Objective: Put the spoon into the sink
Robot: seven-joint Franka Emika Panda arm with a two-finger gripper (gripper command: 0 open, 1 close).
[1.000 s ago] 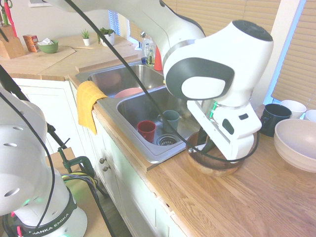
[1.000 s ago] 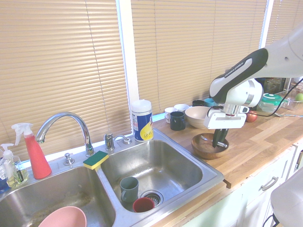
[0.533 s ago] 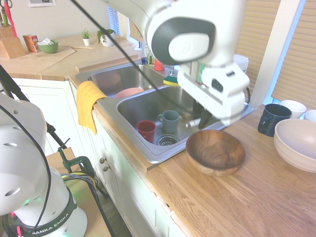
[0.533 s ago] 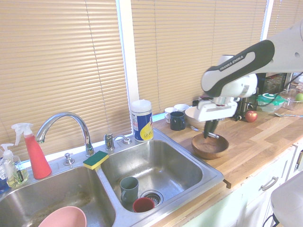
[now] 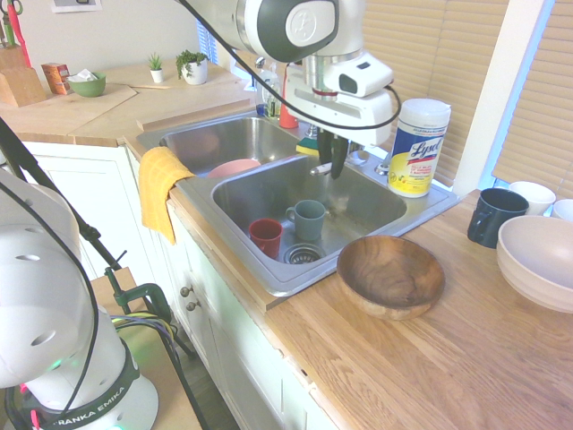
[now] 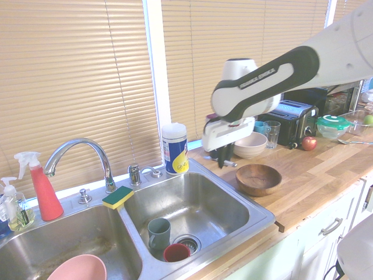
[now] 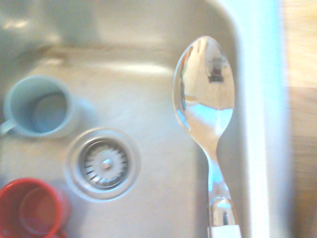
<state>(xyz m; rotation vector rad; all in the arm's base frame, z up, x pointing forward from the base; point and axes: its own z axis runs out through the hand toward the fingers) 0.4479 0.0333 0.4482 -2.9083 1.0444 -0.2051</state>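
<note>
My gripper (image 5: 333, 167) hangs over the sink (image 5: 363, 204), shut on the spoon's white handle. The spoon (image 7: 203, 89) shows in the wrist view with its shiny silver bowl above the basin floor near the side wall. In the second exterior view the spoon (image 6: 231, 164) pokes out sideways from the gripper (image 6: 223, 161), above the sink's (image 6: 207, 205) back right corner. The round drain (image 7: 102, 163) lies below, with a grey-green mug (image 5: 310, 219) and a red cup (image 5: 266, 236) beside it.
An empty wooden bowl (image 5: 391, 273) sits on the counter right of the sink. A Lysol canister (image 5: 416, 148), sponge (image 6: 118, 197) and faucet (image 6: 81, 154) line the back rim. A pink bowl (image 5: 235, 167) lies in the other basin. A yellow towel (image 5: 161, 184) drapes over the front edge.
The gripper has lifted out of the wooden bowl with the spoon and swung across to hang over the sink. The bowl now shows empty.
</note>
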